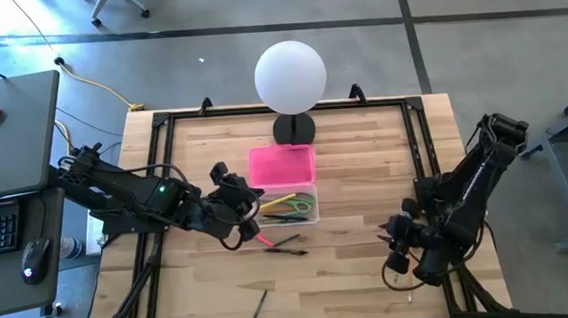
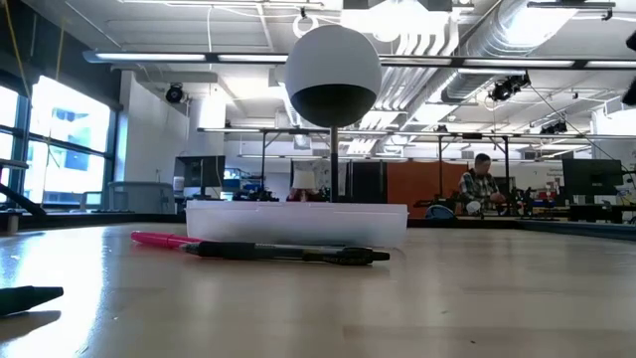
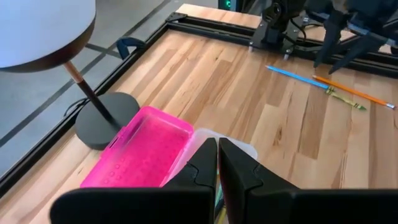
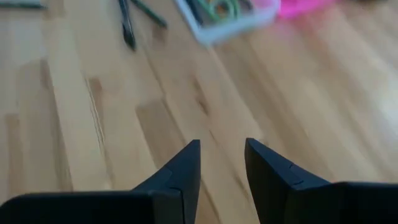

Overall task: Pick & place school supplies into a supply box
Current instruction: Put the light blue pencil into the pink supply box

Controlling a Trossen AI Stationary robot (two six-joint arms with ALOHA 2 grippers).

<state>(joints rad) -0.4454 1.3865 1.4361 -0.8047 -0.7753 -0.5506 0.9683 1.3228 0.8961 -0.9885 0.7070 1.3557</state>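
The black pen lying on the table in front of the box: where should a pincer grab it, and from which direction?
Probably mid-barrel, from straight above. The black pen lies flat on the table, close beside a pink pen, so the fingers should straddle its thin barrel crosswise. The left pincer hangs nearest.

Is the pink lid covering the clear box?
No, in the high view the pink lid lies beside the open supply box, whose pens and scissors show inside.

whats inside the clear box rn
The clear plastic rectangular box holds green-handled scissors and yellow and dark pens. The left tool covers its near end, hiding anything there.
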